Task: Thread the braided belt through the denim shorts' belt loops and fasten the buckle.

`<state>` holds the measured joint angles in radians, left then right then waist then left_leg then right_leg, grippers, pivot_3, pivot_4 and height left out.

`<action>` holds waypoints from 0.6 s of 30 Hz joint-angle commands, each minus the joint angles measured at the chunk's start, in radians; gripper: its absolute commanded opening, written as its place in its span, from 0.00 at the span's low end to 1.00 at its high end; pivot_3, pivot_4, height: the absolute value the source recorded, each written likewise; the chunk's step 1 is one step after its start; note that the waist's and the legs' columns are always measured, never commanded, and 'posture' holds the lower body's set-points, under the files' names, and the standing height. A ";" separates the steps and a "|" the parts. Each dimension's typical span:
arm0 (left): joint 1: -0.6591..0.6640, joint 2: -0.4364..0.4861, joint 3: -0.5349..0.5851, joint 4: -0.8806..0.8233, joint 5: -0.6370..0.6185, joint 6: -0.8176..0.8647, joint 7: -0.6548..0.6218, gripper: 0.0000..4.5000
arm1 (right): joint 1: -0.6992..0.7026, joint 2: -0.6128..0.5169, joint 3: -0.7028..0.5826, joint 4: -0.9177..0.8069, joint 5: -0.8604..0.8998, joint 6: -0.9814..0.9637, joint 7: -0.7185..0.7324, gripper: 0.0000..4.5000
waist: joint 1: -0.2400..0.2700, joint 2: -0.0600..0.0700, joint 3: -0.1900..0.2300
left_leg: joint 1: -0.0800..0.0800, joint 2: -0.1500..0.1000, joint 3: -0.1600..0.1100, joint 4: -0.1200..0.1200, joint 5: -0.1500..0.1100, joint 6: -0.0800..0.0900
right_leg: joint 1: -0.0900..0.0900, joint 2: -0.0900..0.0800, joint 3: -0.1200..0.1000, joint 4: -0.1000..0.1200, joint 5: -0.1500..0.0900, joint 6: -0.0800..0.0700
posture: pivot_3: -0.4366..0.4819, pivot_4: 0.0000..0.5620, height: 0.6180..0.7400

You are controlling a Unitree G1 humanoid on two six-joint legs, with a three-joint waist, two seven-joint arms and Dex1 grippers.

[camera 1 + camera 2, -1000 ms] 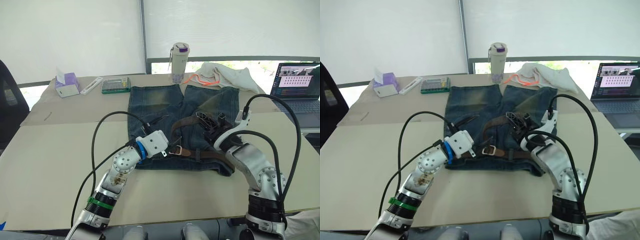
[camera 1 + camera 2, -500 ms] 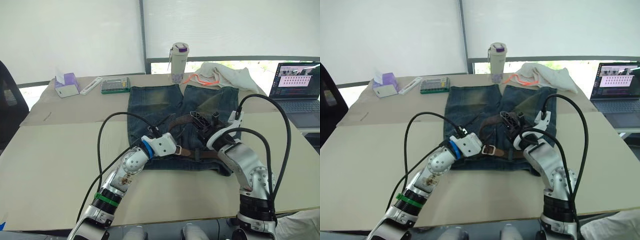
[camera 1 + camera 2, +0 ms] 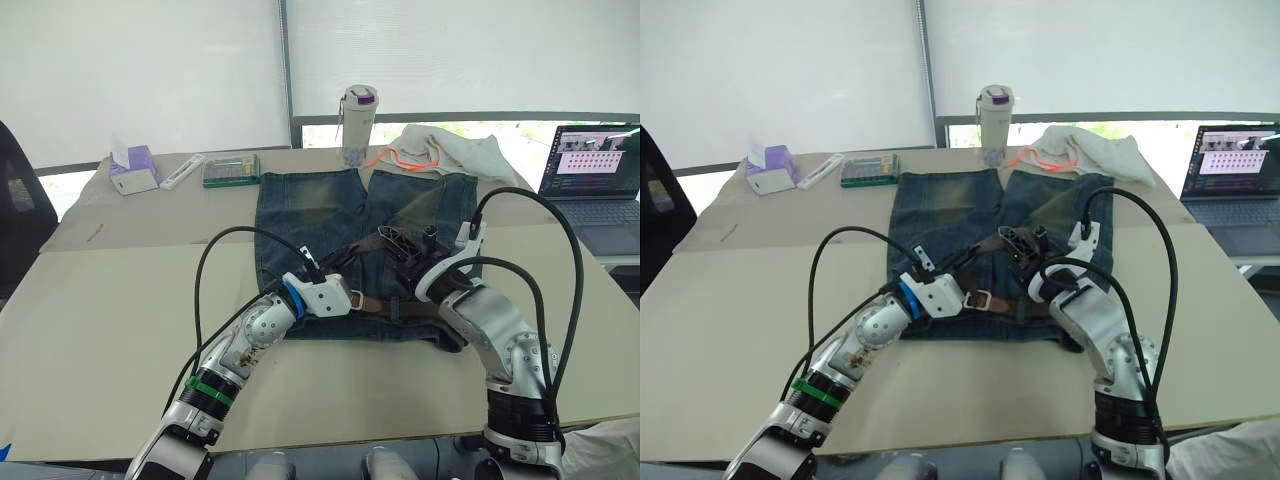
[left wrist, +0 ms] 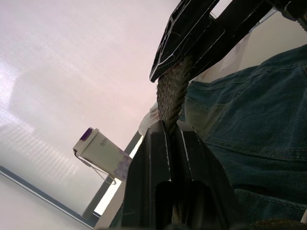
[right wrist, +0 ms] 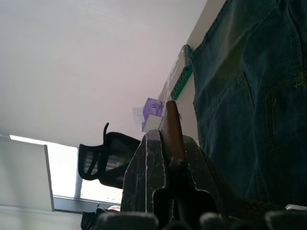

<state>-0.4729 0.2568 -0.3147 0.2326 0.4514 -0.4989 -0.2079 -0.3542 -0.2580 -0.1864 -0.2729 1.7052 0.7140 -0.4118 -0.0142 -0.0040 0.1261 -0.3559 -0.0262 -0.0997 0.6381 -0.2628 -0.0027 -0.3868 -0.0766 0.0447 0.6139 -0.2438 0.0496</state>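
Note:
The denim shorts (image 3: 310, 210) lie flat on the table, waistband toward me. The braided belt (image 3: 415, 309) runs along the waistband under a belt loop (image 3: 395, 309), and its silver buckle (image 3: 355, 301) rests near the middle. One stretch of strap (image 4: 171, 91) rises off the shorts between both grippers. My left gripper (image 3: 345, 258) is shut on that braided strap, just below my right gripper (image 3: 400, 243). In the right wrist view the smooth brown strap end (image 5: 171, 125) sits between the right gripper's fingers (image 5: 146, 158), which are shut on it.
A bottle with a purple lid (image 3: 358, 125) and a cream cloth with orange trim (image 3: 450, 150) lie beyond the shorts. A laptop (image 3: 595, 170) is at the far right. A tissue box (image 3: 133, 168), a white stick (image 3: 183, 171) and a green box (image 3: 232, 170) sit far left.
My left gripper has moved right and up to the raised strap and closed on it. The right gripper has shifted slightly left with the strap end.

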 commanded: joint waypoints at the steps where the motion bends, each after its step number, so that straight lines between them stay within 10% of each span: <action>1: 0.019 -0.001 0.049 -0.023 -0.077 0.050 -0.012 0.00 | 0.015 -0.145 0.042 -0.091 -0.182 0.067 0.230 0.41 | 0.000 0.000 0.000 | 0.000 0.000 0.000 0.000 0.000 0.000 | 0.000 0.000 0.000 0.000 0.000 0.000 | 0.48 0.27 1.00; 6: 0.079 -0.032 0.108 -0.065 -0.260 0.205 -0.105 0.00 | 0.108 -0.484 0.269 -0.172 -0.795 -0.112 0.668 0.79 | 0.001 0.000 0.000 | 0.000 0.000 0.000 0.000 0.000 0.000 | 0.000 0.000 -0.001 -0.001 -0.003 0.005 | 0.48 0.27 1.00; 10: 0.089 -0.018 0.126 -0.080 -0.321 0.266 -0.173 0.00 | 0.175 -0.628 0.433 -0.145 -1.154 -0.312 0.893 0.79 | 0.000 -0.003 0.002 | 0.000 0.000 0.000 0.000 0.000 0.000 | 0.000 0.000 -0.002 -0.001 -0.005 0.008 | 0.48 0.27 1.00; 18: 0.092 0.003 0.137 -0.088 -0.314 0.276 -0.175 0.00 | 0.168 -0.531 0.529 -0.059 -1.511 -0.463 0.916 0.79 | 0.002 -0.006 0.004 | 0.001 0.000 0.000 0.000 0.001 -0.002 | 0.000 0.000 -0.002 -0.001 -0.004 0.007 | 0.48 0.27 1.00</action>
<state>-0.3765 0.2552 -0.1941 0.1879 0.1452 -0.2150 -0.3909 -0.1645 -0.8038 0.3466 -0.3436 0.2746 0.3102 0.5181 -0.0117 -0.0096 0.1297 -0.3552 -0.0262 -0.1002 0.6385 -0.2618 -0.0050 -0.3861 -0.0770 0.0429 0.6125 -0.2476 0.0564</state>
